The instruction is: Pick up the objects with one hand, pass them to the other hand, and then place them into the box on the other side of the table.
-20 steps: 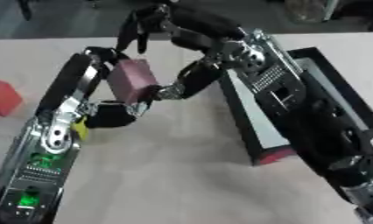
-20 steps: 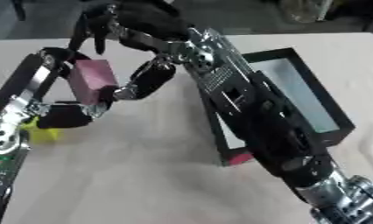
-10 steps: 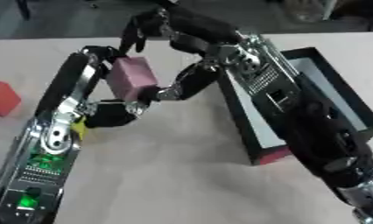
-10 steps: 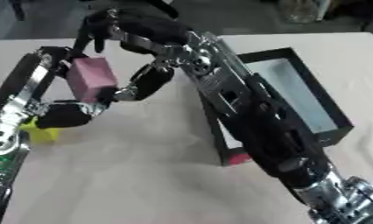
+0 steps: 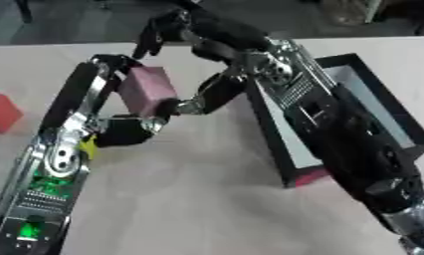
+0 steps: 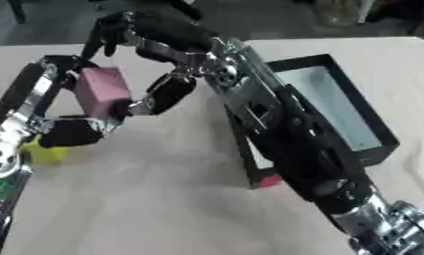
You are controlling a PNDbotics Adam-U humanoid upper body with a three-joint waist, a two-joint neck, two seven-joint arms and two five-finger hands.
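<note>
Handover, mid-air: pink block (image 5: 148, 88) held in left hand (image 5: 120, 107) fingers, curled round it; right hand (image 5: 194, 37) has closed in since 1 s ago, fingers spread over block, thumb beneath, grip not yet taken. Black box (image 6: 372, 142) awaits at right. Beige surface (image 5: 189, 199); red block (image 5: 2, 112), yellow thing (image 6: 43, 152); dark room beyond.

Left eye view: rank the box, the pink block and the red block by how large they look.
1. Box, largest.
2. Pink block, held up nearer the camera, so its rank over the next is unsure.
3. Red block, cut off at the edge.
</note>
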